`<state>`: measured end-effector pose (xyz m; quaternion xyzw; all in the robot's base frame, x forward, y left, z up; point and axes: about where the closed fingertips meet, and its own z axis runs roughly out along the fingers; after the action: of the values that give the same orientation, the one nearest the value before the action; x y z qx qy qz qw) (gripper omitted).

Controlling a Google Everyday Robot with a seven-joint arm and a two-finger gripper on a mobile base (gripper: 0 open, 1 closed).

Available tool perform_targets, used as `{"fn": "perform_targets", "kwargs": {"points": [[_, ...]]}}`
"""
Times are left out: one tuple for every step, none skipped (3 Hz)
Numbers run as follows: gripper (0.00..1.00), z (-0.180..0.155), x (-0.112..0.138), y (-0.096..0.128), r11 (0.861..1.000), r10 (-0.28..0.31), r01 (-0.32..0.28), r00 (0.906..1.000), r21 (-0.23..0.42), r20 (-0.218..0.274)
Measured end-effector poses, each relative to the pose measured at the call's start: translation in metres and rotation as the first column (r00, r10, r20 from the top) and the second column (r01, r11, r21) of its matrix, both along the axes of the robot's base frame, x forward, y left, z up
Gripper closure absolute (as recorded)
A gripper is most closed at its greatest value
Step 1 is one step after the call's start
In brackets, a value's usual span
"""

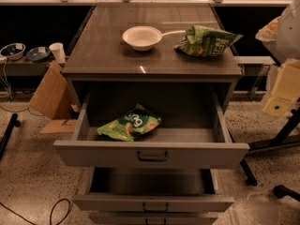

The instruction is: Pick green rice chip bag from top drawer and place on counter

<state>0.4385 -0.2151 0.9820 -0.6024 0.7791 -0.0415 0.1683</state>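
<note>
The green rice chip bag [130, 123] lies flat in the open top drawer [151, 154], left of its middle, near the front panel. The drawer is pulled far out; its black bar handle [152, 156] sits at the middle of the front. The counter [108, 55] is the glossy dark top of the cabinet above it. My gripper [279, 102] is at the right edge of the view, pale and blocky, beside the counter's right end, well apart from the bag and above drawer level.
A white bowl [142, 37] and a darker green bag with pale lettering [205, 40] lie on the counter. A lower drawer [152, 202] is partly open. Cardboard [49, 95] leans at the left. Black stand legs [276, 142] and cables are on the floor.
</note>
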Motion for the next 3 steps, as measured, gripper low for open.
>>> {"fn": "perform_targets", "kwargs": {"points": [[0.00, 0.000, 0.000, 0.000, 1.000, 0.000, 0.000, 1.0000, 0.000, 0.000], [0.00, -0.001, -0.001, 0.022, 0.995, 0.098, -0.097, 0.9947, -0.028, 0.030], [0.00, -0.006, -0.007, 0.076, 0.942, 0.324, -0.314, 0.9423, -0.119, 0.082]]}}
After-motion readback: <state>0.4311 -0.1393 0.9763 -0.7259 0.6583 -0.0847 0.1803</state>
